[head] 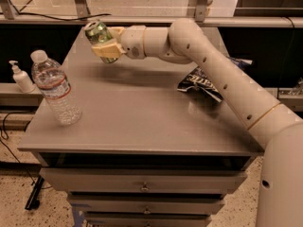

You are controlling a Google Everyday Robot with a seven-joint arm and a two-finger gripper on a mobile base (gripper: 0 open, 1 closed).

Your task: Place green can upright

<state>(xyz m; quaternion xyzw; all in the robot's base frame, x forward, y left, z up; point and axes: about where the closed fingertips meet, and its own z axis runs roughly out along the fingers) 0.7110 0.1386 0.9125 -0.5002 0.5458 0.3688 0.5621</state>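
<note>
green can (98, 32): held tilted above the far left part of the table (142, 122), clear of the surface.
gripper (107, 49): clenched around the can.
arm (213, 65): extended leftward from lower right, across the table.

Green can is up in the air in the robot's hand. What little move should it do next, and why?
Probably lower it straight down. The gripper holds the green can tilted above the far corner of the table, not touching it, and the spot beneath looks bare, away from the water bottle.
</note>
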